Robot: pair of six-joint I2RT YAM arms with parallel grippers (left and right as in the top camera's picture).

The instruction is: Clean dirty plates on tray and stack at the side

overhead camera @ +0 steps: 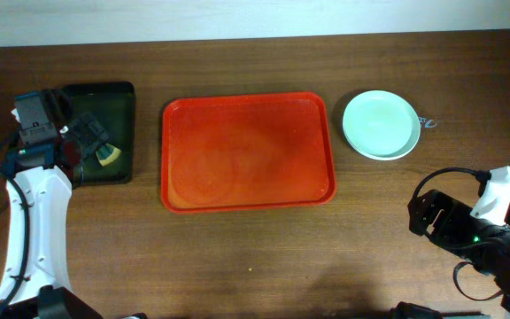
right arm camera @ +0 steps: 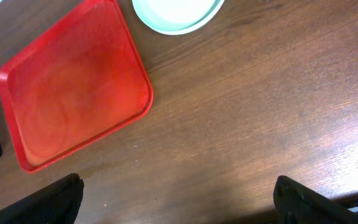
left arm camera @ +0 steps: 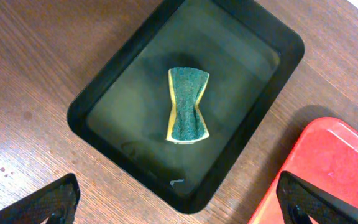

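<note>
The red-orange tray [overhead camera: 248,151] lies mid-table with nothing on it; it also shows in the left wrist view [left arm camera: 328,180] and the right wrist view [right arm camera: 73,87]. The plates [overhead camera: 380,125] stand in one pale mint-blue stack on the table to the tray's right, partly seen in the right wrist view [right arm camera: 176,15]. My left gripper [left arm camera: 179,202] is open and empty, above the near edge of the black tray [left arm camera: 104,93]. My right gripper [right arm camera: 179,199] is open and empty over bare wood at the front right.
A green and yellow sponge [left arm camera: 188,106] lies inside the black tray [overhead camera: 104,133] at the far left. A small metal ring [overhead camera: 427,122] lies by the plates. The right arm's cables [overhead camera: 441,177] loop at the front right.
</note>
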